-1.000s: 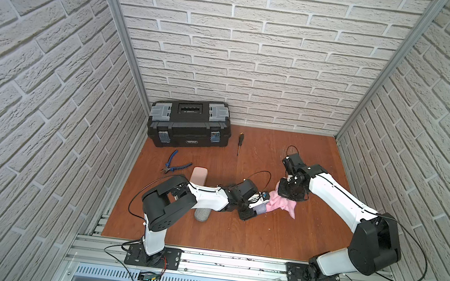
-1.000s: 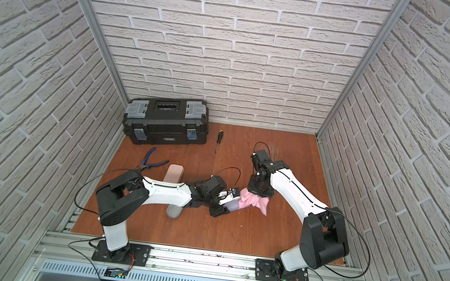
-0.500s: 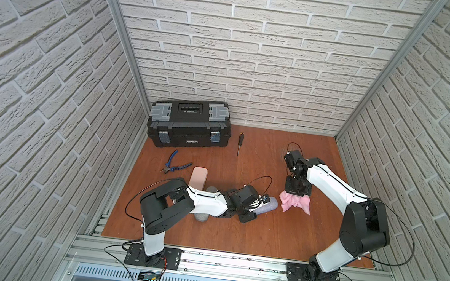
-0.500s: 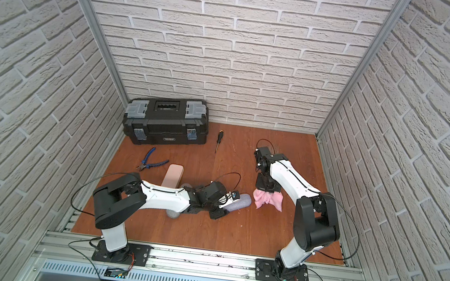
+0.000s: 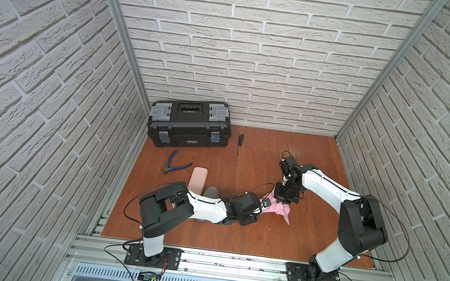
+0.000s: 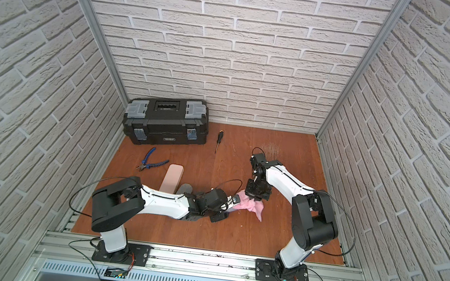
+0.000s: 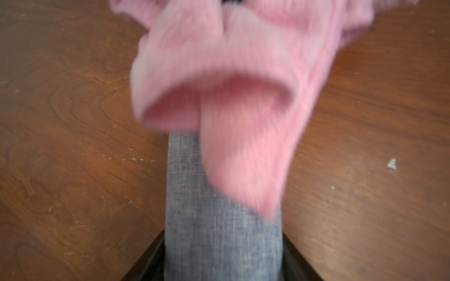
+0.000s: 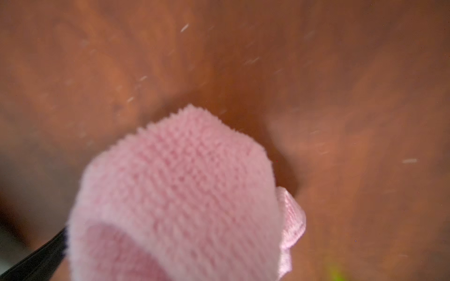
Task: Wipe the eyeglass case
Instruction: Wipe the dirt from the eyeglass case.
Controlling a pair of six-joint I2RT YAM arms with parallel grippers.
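- Grip state: left gripper [image 5: 261, 207] clamps eyeglass case [image 7: 219, 231] between centre and front edge of desk [image 5: 236, 234]; right gripper [image 5: 282, 199] is clenched on pink cloth [image 5: 282, 210].
- Risk: your hard strokes may lever the eyeglass case loose.

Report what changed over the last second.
The right gripper, shut on the cloth, dragged it off the case to the right, then swept it back over the case's end. Unchanged: the left gripper grips the case, and the toolbox, pliers and screwdriver have not moved.
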